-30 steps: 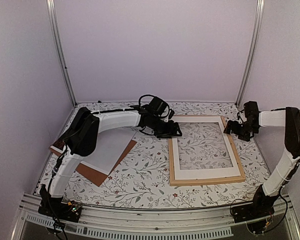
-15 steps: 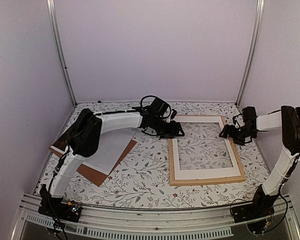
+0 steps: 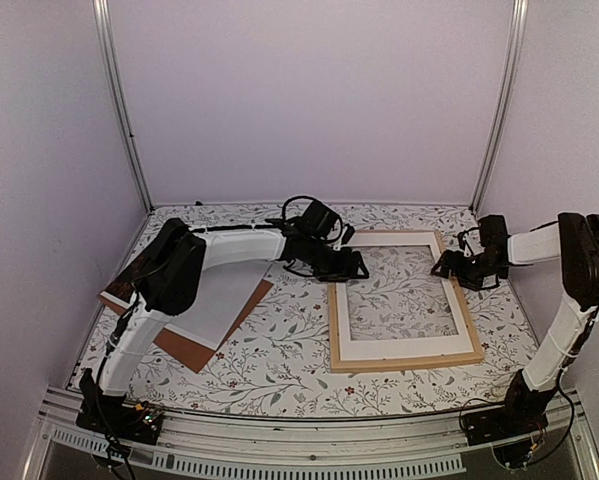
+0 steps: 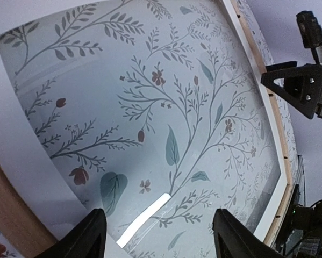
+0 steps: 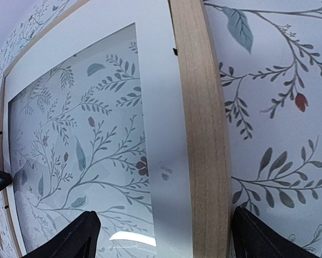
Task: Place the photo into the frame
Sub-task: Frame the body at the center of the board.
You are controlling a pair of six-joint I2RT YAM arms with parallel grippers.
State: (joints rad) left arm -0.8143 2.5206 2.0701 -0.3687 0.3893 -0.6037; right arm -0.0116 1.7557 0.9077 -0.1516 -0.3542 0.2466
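The frame (image 3: 404, 363), thin light wood strips, lies flat at the centre right with a white mat (image 3: 409, 347) inside it. The photo (image 3: 214, 300), a pale sheet with a dark reddish end, lies at the left, partly under my left arm. My left gripper (image 3: 351, 268) hovers at the frame's far left corner. Its wrist view shows it open (image 4: 158, 239) over the window, with nothing between the fingers. My right gripper (image 3: 447, 268) is at the frame's right side. It is open (image 5: 169, 242), its fingers straddling the wood strip (image 5: 201, 134) and the mat (image 5: 161, 107).
A brown backing board (image 3: 189, 350) lies under the photo at the left. The table wears a floral cloth (image 3: 279, 370). Plain walls and metal posts (image 3: 119, 110) close in the back and sides. My right gripper's black body (image 4: 303, 88) shows at the left wrist view's upper right.
My right gripper has moved left onto the frame's right side and its jaws have narrowed a little. The frame has slid slightly left. The left gripper has barely moved.
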